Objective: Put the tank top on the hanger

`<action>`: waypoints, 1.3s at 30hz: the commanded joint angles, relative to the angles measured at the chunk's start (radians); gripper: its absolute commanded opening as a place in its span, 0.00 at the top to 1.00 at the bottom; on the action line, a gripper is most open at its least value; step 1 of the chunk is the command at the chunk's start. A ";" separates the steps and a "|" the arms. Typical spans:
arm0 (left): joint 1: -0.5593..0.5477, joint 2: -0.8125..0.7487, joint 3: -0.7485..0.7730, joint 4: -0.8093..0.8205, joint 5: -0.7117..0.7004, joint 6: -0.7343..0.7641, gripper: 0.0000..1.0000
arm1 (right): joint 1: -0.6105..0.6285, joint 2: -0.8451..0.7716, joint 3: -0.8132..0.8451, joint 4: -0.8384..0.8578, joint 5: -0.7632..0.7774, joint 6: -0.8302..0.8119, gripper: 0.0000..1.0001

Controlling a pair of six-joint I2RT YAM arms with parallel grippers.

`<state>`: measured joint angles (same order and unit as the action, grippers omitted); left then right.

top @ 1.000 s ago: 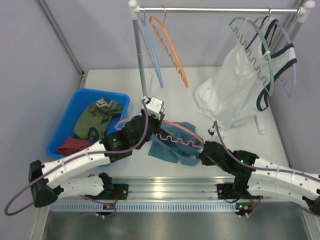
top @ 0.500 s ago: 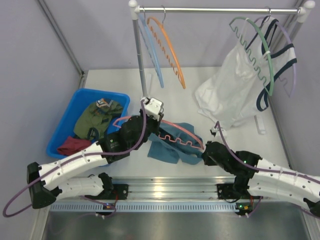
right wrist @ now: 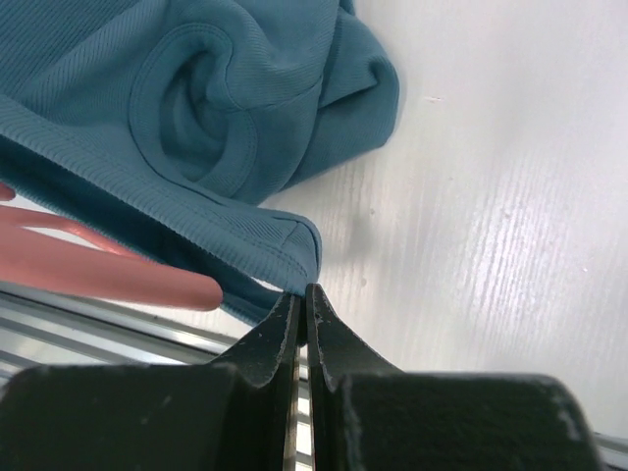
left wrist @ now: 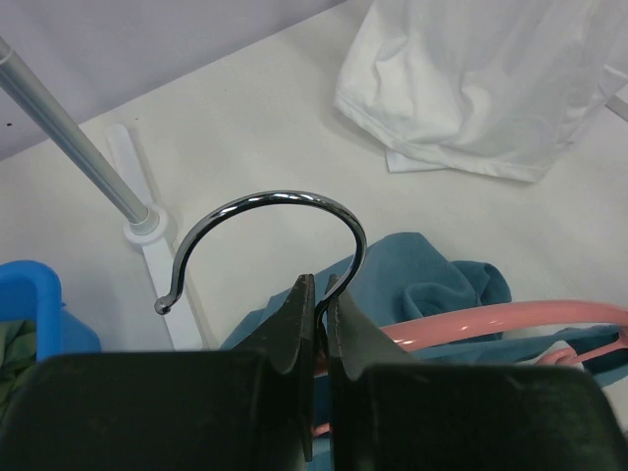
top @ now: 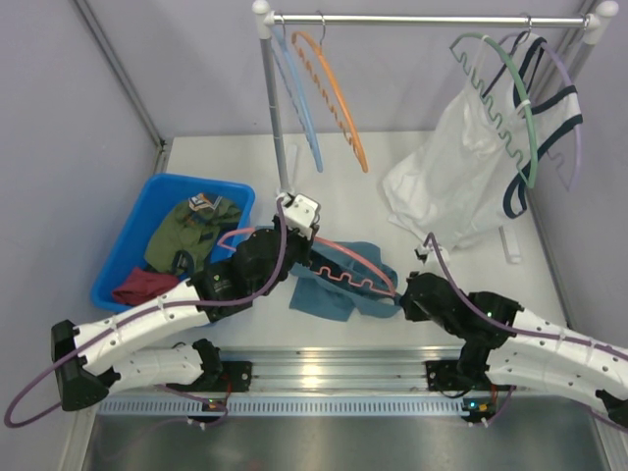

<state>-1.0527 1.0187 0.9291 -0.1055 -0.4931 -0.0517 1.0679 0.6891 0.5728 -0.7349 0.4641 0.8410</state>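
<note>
From overhead I see the tank top (top: 324, 299) bunched on the table (top: 343, 206) at centre, with the hanger (top: 348, 257) lying across its 12 o'clock edge, but my arms cover both grips. The left wrist camera fills that in: the left gripper (left wrist: 317, 287) has its jaws clamped on the stem of the hanger's metal hook (left wrist: 285, 197), which arches up at 12 o'clock. The right wrist camera shows the right gripper (right wrist: 302, 292) with jaws pressed together right at the top's ribbed hem. I cannot tell whether fabric is caught between them. Around it, a white navy-trimmed top (top: 442, 186) hangs on a green hanger (top: 518, 108) at 2 o'clock. An orange hanger (top: 339, 98) and a pale blue hanger (top: 299, 108) hang at 12 on the rail (top: 422, 19), and the rack post (top: 275, 118) stands just beyond my left wrist. At 9 o'clock the blue bin (top: 118, 257) holds an olive-green garment (top: 191, 234) and a dark red one (top: 142, 287)
</note>
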 commanded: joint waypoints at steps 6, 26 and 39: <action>-0.001 0.003 0.017 0.044 -0.007 0.026 1.00 | -0.016 0.072 0.232 -0.138 0.024 -0.108 1.00; -0.015 0.078 0.022 0.179 -0.018 0.009 1.00 | -0.016 0.288 0.624 -0.244 -0.059 -0.269 1.00; -0.046 0.104 0.053 0.254 -0.056 -0.008 1.00 | -0.068 0.444 0.875 -0.271 -0.084 -0.349 1.00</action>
<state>-1.0874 1.1240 0.9291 0.0246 -0.5179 -0.0517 1.0248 1.1183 1.3491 -0.9947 0.3893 0.5362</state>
